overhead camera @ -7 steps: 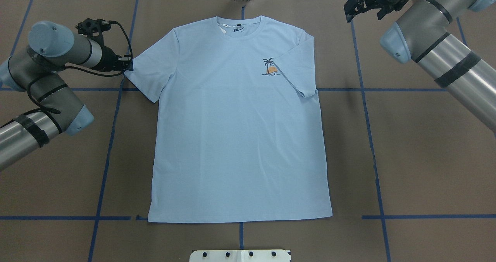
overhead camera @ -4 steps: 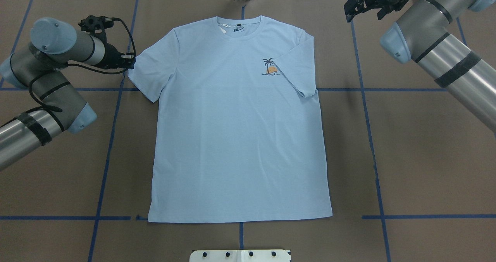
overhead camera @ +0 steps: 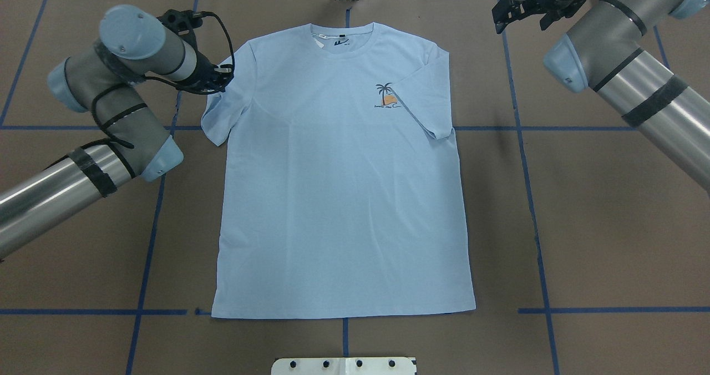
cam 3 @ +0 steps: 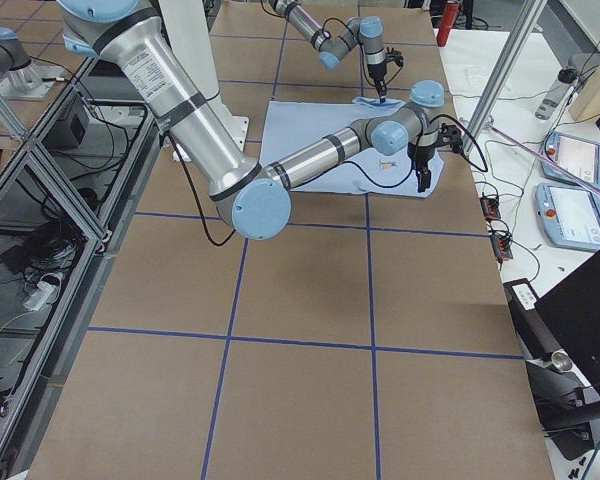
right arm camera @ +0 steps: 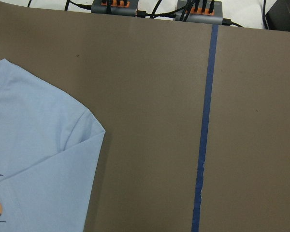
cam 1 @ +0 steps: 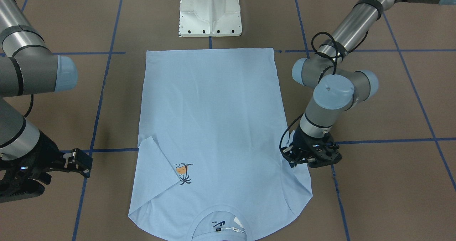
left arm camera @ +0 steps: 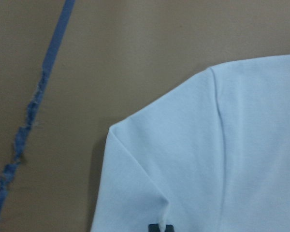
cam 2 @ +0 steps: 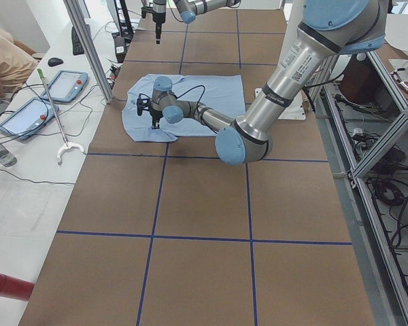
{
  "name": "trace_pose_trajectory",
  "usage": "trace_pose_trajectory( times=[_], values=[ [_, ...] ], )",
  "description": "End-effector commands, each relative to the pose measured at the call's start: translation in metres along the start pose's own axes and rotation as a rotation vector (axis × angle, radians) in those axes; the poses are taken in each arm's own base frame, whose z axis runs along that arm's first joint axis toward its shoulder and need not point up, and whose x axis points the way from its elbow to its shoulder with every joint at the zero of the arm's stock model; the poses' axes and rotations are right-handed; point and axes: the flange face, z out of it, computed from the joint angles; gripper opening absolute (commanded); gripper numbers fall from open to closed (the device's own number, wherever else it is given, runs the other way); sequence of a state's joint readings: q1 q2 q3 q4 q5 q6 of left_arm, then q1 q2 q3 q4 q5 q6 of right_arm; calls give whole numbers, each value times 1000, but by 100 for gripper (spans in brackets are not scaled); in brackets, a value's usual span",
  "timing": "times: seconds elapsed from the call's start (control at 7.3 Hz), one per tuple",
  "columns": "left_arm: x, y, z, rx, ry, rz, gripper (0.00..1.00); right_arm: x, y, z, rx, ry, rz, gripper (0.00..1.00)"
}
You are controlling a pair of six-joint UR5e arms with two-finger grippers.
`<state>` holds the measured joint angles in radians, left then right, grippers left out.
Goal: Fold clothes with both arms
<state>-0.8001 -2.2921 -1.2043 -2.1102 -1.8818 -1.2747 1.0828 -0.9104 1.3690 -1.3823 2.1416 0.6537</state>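
Left gripper (cam 1: 293, 158): jaws pinched narrow on the outer edge of the left sleeve (overhead camera: 217, 121) of the T-shirt (overhead camera: 344, 197). The left wrist view showed both dark fingertips (left arm camera: 155, 227) almost together at the bottom of the view, with light blue cloth drawn up between them into a short crease. Wrist pointed down at the table; a black cable (overhead camera: 224, 36) looped around it. The sleeve was bunched inward near the grip, and its lower corner looked rounded in the overhead view.

Right gripper (overhead camera: 522, 15): fingers spread wide, holding nothing. It hung over the far side of the table, past the shirt's right shoulder and well apart from the cloth. The right wrist view showed that shoulder, part of the palm-tree print, brown table cover, one blue tape line (right arm camera: 203, 145) and some hubs with cables.

T-shirt position: front up in the middle of the table (overhead camera: 610, 225), collar (overhead camera: 342, 35) on the side away from the robot, hem toward the white pedestal base (cam 1: 210, 13). Body lay flat with faint wrinkles. The right sleeve (overhead camera: 430, 106) was folded in over the chest, and its diagonal edge touched the palm-tree print (overhead camera: 386, 96). Dark logo visible inside the collar.

Table cover: brown sheet with a grid of blue tape lines, the shirt lying across the centre line.
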Motion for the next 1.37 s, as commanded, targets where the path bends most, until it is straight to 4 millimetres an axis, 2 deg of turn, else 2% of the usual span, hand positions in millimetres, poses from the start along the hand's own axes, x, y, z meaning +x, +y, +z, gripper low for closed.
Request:
trace_pose_trajectory(
  times=[0.0,0.14,0.55,0.68,0.96,1.1,1.23],
  values=[
    [48,15,3,-23,-4,-22,0,-1,1,2,-3,0,0,100],
    [62,10,12,-27,-17,-43,0,-1,2,3,-4,0,-1,100],
    [61,9,18,-30,-28,-58,0,-4,4,6,-8,1,-3,100],
    [62,9,15,-29,-16,-24,99,-7,6,8,-12,-2,-6,100],
    [63,14,-3,-25,21,56,100,-33,27,14,-20,-24,13,100],
    [45,26,-21,-20,51,71,100,-56,59,14,2,-46,32,100],
    [24,42,-45,-27,91,84,100,-77,108,13,29,-53,54,100]
  ],
)
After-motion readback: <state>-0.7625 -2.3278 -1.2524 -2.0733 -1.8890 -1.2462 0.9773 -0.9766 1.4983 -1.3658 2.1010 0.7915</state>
